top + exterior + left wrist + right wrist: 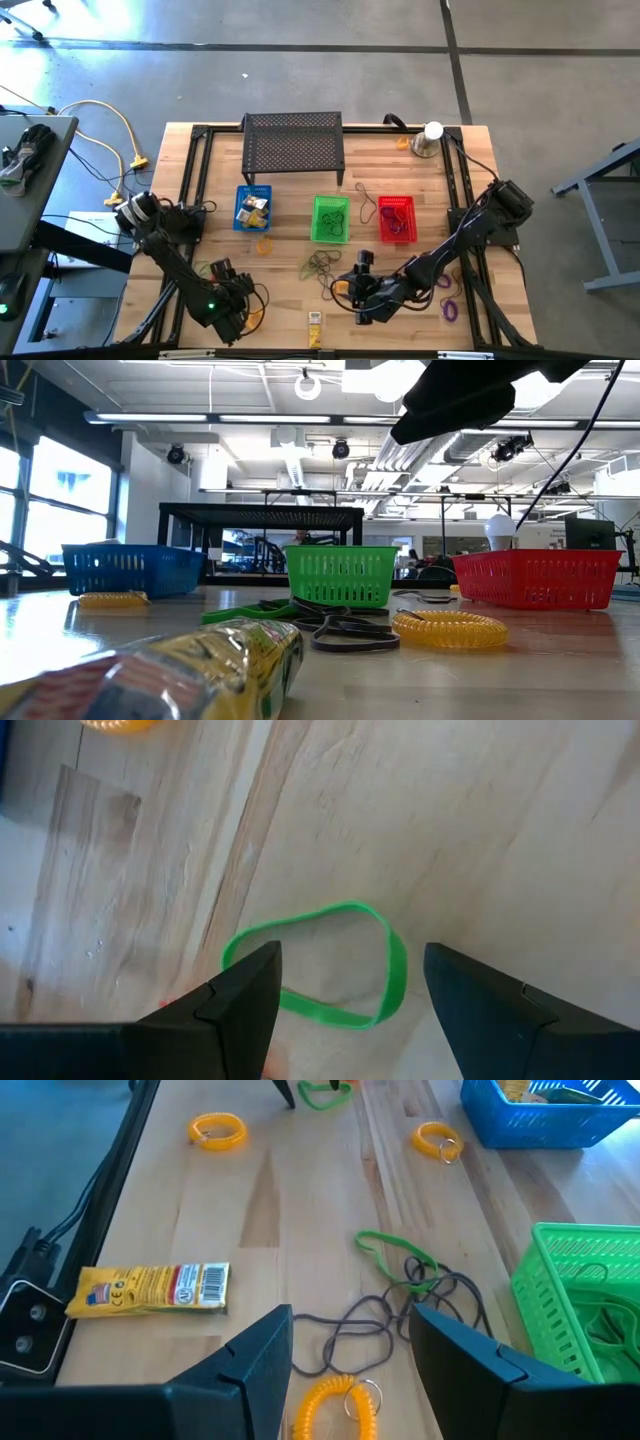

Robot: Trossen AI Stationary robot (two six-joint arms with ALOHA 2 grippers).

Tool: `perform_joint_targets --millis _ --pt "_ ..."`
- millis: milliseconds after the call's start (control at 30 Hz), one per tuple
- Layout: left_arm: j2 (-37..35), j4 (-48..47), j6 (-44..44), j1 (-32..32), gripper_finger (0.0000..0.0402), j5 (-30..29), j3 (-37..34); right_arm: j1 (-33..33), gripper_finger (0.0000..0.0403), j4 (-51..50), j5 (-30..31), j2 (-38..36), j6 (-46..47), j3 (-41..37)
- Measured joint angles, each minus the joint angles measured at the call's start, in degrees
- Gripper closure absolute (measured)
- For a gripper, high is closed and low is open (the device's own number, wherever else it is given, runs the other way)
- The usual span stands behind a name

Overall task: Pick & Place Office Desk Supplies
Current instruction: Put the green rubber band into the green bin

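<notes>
A thin green loop [330, 965] lies flat on the wooden table, and my left gripper [350, 1010] hangs open above it, pointing down, one finger over each side of the loop. In the high view this gripper [230, 310] is near the table's front left. My right gripper [350, 1370] stands open over a tangle of dark and green loops [400, 1295] and an orange coil [340, 1405], touching none of them. It is at the front middle [348, 290]. A yellow packet [150, 1290] lies flat near the front edge.
Blue [253, 208], green [331, 218] and red [397, 218] baskets stand in a row at mid-table. A black mesh shelf [293, 145] and a silver cup with a white ball [430, 140] stand at the back. More orange coils [218, 1130] [437, 1140] and purple loops [450, 305] lie loose.
</notes>
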Motion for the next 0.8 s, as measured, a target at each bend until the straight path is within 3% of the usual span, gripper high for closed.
perform_joint_targets --millis 233,367,533,800 --pt "1.90 -0.10 0.08 -0.46 0.0164 0.69 -1.42 0.00 0.0213 -0.02 -0.01 0.00 0.06 -0.02" --pt "2.58 0.09 -1.13 -0.31 0.0185 1.11 -1.42 0.07 0.0213 -0.03 -0.02 0.00 0.06 -0.01" --pt "2.64 0.69 -3.10 -0.31 0.0248 1.48 -1.46 0.07 0.0213 -0.04 -0.02 0.00 0.06 0.00" --pt "2.75 0.58 -3.12 1.69 0.0387 1.29 -1.12 0.04 0.0213 -0.05 -1.13 0.00 -0.17 0.00"
